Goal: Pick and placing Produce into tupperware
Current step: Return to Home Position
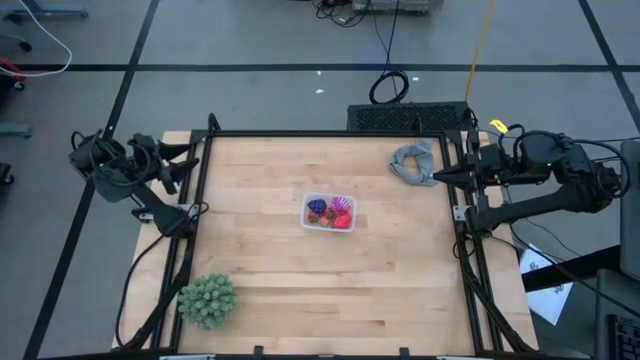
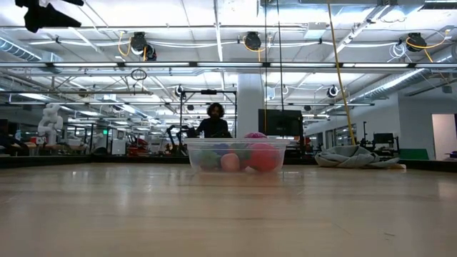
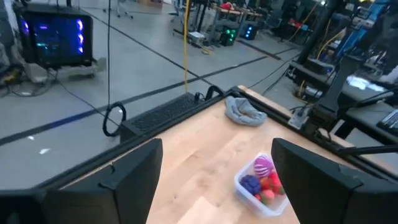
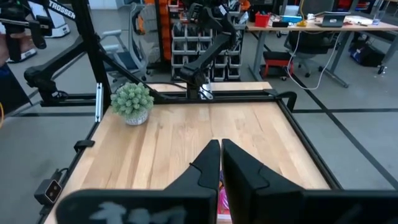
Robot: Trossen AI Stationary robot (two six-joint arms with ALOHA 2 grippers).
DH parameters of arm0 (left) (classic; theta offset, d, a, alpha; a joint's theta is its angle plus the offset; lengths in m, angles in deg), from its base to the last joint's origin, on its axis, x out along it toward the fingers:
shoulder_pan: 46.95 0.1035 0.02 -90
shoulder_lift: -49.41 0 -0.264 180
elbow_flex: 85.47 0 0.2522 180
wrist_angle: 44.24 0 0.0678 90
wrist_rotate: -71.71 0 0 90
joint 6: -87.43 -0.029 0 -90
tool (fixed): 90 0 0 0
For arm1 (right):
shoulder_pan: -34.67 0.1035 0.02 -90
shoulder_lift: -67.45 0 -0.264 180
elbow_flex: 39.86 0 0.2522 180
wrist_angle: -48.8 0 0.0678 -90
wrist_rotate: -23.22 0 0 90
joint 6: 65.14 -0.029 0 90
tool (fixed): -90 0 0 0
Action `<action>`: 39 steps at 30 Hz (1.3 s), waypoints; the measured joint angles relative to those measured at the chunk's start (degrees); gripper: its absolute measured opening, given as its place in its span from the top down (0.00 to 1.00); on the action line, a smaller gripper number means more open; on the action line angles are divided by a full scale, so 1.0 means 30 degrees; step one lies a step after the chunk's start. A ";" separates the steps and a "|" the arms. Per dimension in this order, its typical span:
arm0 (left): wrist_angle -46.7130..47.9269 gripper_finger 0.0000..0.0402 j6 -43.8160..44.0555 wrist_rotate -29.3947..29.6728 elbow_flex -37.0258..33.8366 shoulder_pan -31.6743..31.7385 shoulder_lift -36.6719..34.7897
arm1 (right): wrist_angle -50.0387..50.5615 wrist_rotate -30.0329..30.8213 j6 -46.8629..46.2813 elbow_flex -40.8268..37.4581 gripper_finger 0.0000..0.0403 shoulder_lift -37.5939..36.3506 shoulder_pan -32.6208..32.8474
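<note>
The clear tupperware [image 1: 328, 212] stands near the middle of the table, with the toy produce inside: a purple fruit [image 1: 318, 207], red fruits [image 1: 341, 222] and the magenta spiky ball [image 1: 342, 203]. It also shows in the low view [image 2: 236, 155] and the left wrist view [image 3: 262, 183]. My left gripper [image 1: 187, 163] is open and empty, pulled back at the table's left edge. My right gripper [image 1: 438, 176] is shut and empty at the table's right edge, next to the grey cloth.
A grey cloth [image 1: 414, 162] lies crumpled at the far right of the table. A small green potted plant [image 1: 208, 299] sits at the near left corner. A black frame [image 1: 330, 133] runs around the wooden table. A person [image 2: 213, 121] is in the room beyond.
</note>
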 joint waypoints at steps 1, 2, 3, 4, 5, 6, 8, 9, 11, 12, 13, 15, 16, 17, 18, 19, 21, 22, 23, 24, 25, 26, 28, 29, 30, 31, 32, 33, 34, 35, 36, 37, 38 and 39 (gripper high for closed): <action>-0.0235 0.23 0.0007 -0.0088 0.0000 0.0007 0.0014 | 0.0000 0.0000 0.0000 0.0000 0.98 -0.0004 0.0000; -0.0555 0.23 -0.0003 -0.0275 0.0000 0.0015 0.0028 | 0.0000 -0.0001 0.0000 0.0000 0.98 -0.0004 0.0000; -0.0808 0.23 -0.0119 -0.0353 0.0000 0.0007 0.0042 | 0.0000 0.0000 -0.0007 0.0000 0.98 -0.0004 0.0000; -0.1034 0.23 -0.0233 -0.0361 0.0000 0.0012 0.0050 | 0.0000 0.0000 -0.0007 0.0000 0.98 -0.0004 0.0000; -0.1270 0.23 -0.0363 -0.0415 0.0000 0.0010 0.0051 | 0.0000 -0.0004 -0.0007 0.0000 0.98 -0.0004 0.0000; -0.1352 0.23 -0.0381 -0.0539 0.0000 0.0007 0.0051 | 0.0000 -0.0007 -0.0007 0.0000 0.98 -0.0004 0.0000; -0.1321 0.23 -0.0248 -0.0679 0.0000 0.0012 0.0051 | 0.0000 -0.0005 -0.0005 0.0000 0.98 -0.0004 0.0000; -0.1325 0.23 -0.0073 -0.0707 0.0000 0.0007 0.0054 | 0.0000 -0.0007 -0.0003 0.0000 0.98 -0.0004 0.0000; -0.1288 0.23 0.0013 -0.0700 0.0000 0.0014 0.0125 | 0.0000 -0.0007 -0.0007 0.0000 0.98 -0.0004 0.0000; -0.1274 0.23 -0.0022 -0.0728 0.0000 0.0007 0.0160 | 0.0000 -0.0007 -0.0007 0.0000 0.98 -0.0004 0.0000; -0.1243 0.24 -0.0342 -0.0817 0.0000 0.0013 0.0160 | 0.0004 -0.0007 -0.0007 0.0000 0.98 0.0003 0.0000; -0.0864 0.26 -0.0844 -0.0821 -0.0034 0.0012 0.0156 | 0.0076 -0.0007 -0.0007 0.0000 0.98 -0.0003 0.0000; -0.0743 0.28 -0.1013 -0.0591 -0.0170 0.0015 0.0146 | 0.0196 -0.0007 -0.0007 0.0000 0.98 -0.0004 0.0000; -0.0608 0.31 -0.1096 -0.0229 -0.0396 0.0015 0.0140 | 0.0374 -0.0007 -0.0011 0.0000 0.98 -0.0004 0.0000; -0.0450 0.35 -0.1131 0.0085 -0.0643 0.0007 0.0130 | 0.0585 -0.0007 -0.0022 0.0000 0.98 -0.0004 0.0000; -0.0205 0.39 -0.1125 0.0192 -0.0865 0.0015 0.0115 | 0.0737 -0.0007 -0.0103 0.0000 0.98 -0.0004 0.0000; 0.0368 0.50 -0.0688 0.0305 -0.1542 0.0015 0.0060 | 0.0892 -0.0007 -0.0377 0.0000 0.98 0.0003 0.0000; 0.0628 0.56 -0.0349 0.0380 -0.1919 0.0015 0.0028 | 0.0979 -0.0007 -0.0504 0.0000 0.98 0.0003 0.0000; 0.0875 0.62 0.0009 0.0374 -0.2271 0.0007 -0.0018 | 0.1020 -0.0011 -0.0510 0.0000 0.98 -0.0004 0.0000; 0.1074 0.68 0.0388 0.0374 -0.2576 0.0007 -0.0167 | 0.0999 -0.0007 -0.0510 0.0000 0.98 -0.0004 0.0000; 0.1262 0.74 0.0779 0.0368 -0.2836 0.0007 -0.0361 | 0.0991 -0.0007 -0.0510 0.0000 0.98 -0.0004 0.0000; 0.1443 0.80 0.1122 0.0364 -0.3045 0.0007 -0.0585 | 0.0998 -0.0010 -0.0512 0.0000 0.98 -0.0004 0.0000; 0.1492 0.92 0.1400 0.0600 -0.3117 -0.0015 -0.0979 | 0.0998 -0.0007 -0.0516 0.0000 0.98 0.0003 0.0000; 0.1445 0.96 0.1209 0.1031 -0.3094 -0.0038 -0.1251 | 0.0998 -0.0007 -0.0510 0.0000 0.98 0.0003 0.0000; 0.1459 0.98 0.0789 0.1542 -0.3045 -0.0080 -0.1598 | 0.0991 -0.0007 -0.0510 0.0000 0.98 -0.0003 0.0000; 0.1473 0.98 0.0330 0.1980 -0.2937 -0.0138 -0.2009 | 0.0992 -0.0007 -0.0510 0.0000 0.98 -0.0004 0.0000; 0.1466 0.97 -0.0049 0.2221 -0.2792 -0.0247 -0.2474 | 0.0996 -0.0010 -0.0510 0.0000 0.98 -0.0004 0.0000; 0.1458 0.97 -0.0473 0.2351 -0.2666 -0.0375 -0.3027 | 0.0998 -0.0007 -0.0510 0.0000 0.98 -0.0004 0.0000; 0.1451 0.98 -0.0871 0.2430 -0.2557 -0.0549 -0.3562 | 0.1005 -0.0007 -0.0514 0.0000 0.98 -0.0004 0.0000; 0.1439 0.99 -0.1144 0.2486 -0.2436 -0.0770 -0.4130 | 0.1013 -0.0007 -0.0510 0.0000 0.98 -0.0004 0.0000; 0.1404 0.99 -0.1354 0.2521 -0.2326 -0.0985 -0.4725 | 0.1013 -0.0007 -0.0509 0.0000 0.98 -0.0012 0.0000; 0.1400 0.99 -0.1544 0.2521 -0.2199 -0.1184 -0.5345 | 0.1021 -0.0007 -0.0495 0.0000 0.98 -0.0012 0.0000; 0.1382 0.99 -0.1813 0.2521 -0.2053 -0.1381 -0.5965 | 0.1054 -0.0007 -0.0488 0.0000 0.98 -0.0015 0.0000; 0.1328 0.99 -0.2067 0.2551 -0.1896 -0.1571 -0.6549 | 0.1141 -0.0007 -0.0488 0.0000 0.98 -0.0019 0.0000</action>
